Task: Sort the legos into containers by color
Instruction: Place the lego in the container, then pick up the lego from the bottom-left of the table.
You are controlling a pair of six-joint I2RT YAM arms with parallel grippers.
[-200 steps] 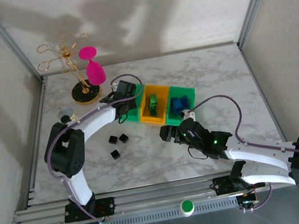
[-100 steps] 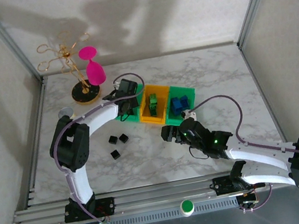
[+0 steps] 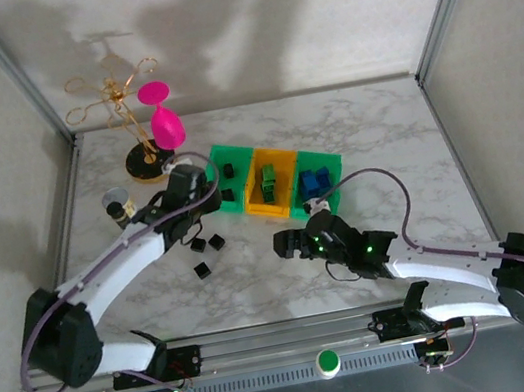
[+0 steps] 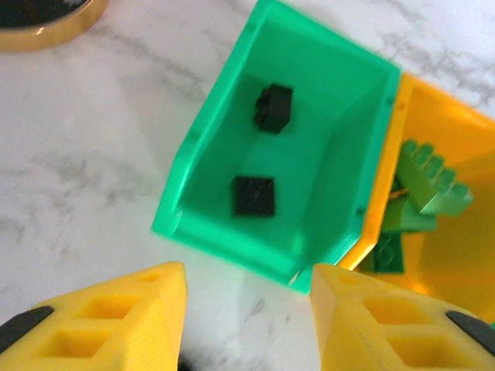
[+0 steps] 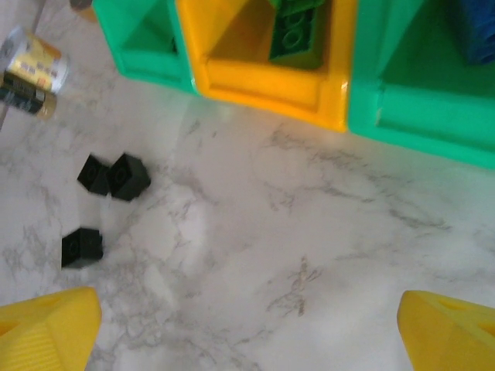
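Legos (image 3: 216, 242), three black ones, sit loose on the marble surface (image 3: 381, 124) in my top view, just in front of the row of containers (image 3: 267, 211). The left green bin (image 3: 228, 148) holds black pieces, the yellow bin (image 3: 274, 151) green ones and the right green bin (image 3: 335, 161) blue ones. My left hand (image 3: 207, 204) hangs at the left bin's near corner. My right hand (image 3: 284, 244) hovers over bare marble in front of the yellow bin. A small bottle (image 3: 119, 207) stands off to the left.

From the left wrist, the fingers (image 4: 131, 317) are parted with nothing between them, just short of the left green bin. Two black bricks (image 4: 254, 195) lie apart on its floor.

From the right wrist, the fingers (image 5: 46, 325) are spread wide and empty. The loose black pieces lie at the left, two touching and one apart.
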